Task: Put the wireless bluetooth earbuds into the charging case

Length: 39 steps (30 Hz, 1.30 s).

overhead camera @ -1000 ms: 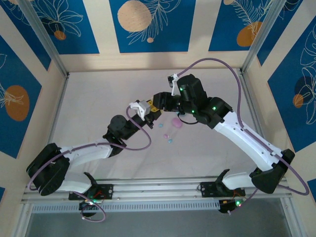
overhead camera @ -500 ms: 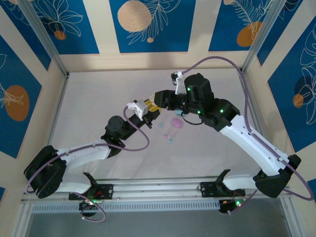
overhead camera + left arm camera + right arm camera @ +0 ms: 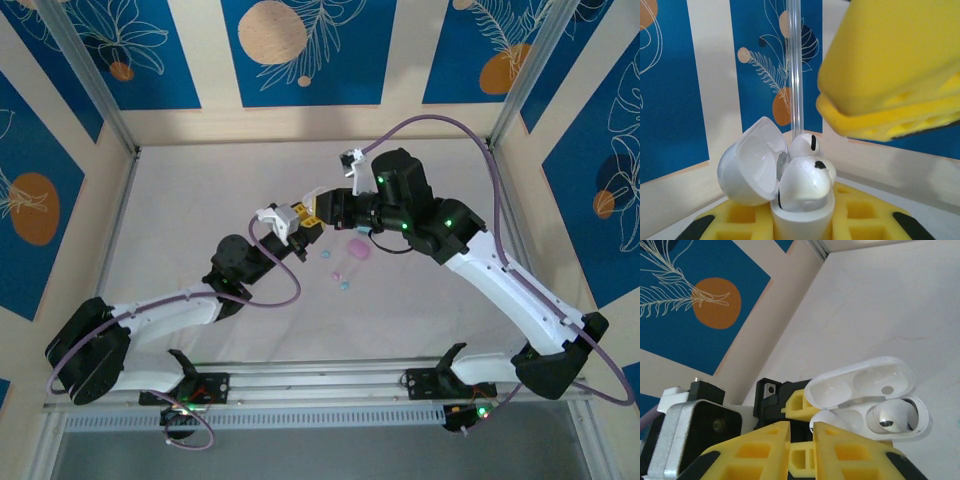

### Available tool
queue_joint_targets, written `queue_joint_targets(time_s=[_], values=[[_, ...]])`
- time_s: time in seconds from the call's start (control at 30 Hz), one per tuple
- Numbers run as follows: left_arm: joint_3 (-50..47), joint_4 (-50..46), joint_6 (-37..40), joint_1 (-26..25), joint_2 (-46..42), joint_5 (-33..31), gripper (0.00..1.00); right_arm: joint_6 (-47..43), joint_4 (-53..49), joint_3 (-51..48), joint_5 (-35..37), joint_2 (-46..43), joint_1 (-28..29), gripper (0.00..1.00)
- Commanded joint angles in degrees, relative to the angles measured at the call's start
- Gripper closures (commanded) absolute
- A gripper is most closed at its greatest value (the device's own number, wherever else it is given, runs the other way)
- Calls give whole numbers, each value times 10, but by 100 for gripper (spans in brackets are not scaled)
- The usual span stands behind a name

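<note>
My left gripper (image 3: 800, 222) is shut on the base of a white charging case (image 3: 801, 216), held upright with its lid (image 3: 752, 167) swung open to the left. Two white wireless bluetooth earbuds (image 3: 806, 181) sit in the case, the near one riding high and tilted. In the right wrist view one bud (image 3: 892, 418) lies seated and the other (image 3: 832, 418) rests just beyond my fingertips. My right gripper (image 3: 801, 427) is shut with nothing between its fingers, hovering just above the case. From above, the two grippers (image 3: 303, 226) (image 3: 322, 208) meet over mid-table.
On the table below the grippers lie a pink pebble-shaped case (image 3: 357, 250), a light blue bud (image 3: 325, 256), a pink bud (image 3: 337, 275) and another blue bud (image 3: 345, 286). Patterned walls and metal frame posts (image 3: 97, 95) enclose the workspace.
My right gripper's jaws have closed and its arm has shifted slightly back to the right. The left gripper has edged a little left, still holding the case.
</note>
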Motion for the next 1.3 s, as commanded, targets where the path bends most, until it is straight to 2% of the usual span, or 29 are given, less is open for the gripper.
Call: queue_joint_targets(time_s=[0.0,0.5,0.63,0.93,1.03,1.13,1.27], values=[[7,5,5,-6,-13,13,83,-9,-19,19,-24,9,-4,81],[10,-3,9,-6,-16,31,82,-4,-12,18,12,25,-15,79],[11,-3,11,-7,-14,29,82,-11,-8,21,-5,24,-15,77],[8,-8,14,-6,-16,24,82,-26,48,-7,-48,-24,-15,73],[11,-15,18,-6,-16,31,82,-29,58,-17,-25,-40,-17,73],[14,-24,23,-7,-15,49,82,-26,47,-20,22,-51,-37,71],[22,-46,33,-7,-21,94,82,-25,-18,27,-15,-20,-95,64]])
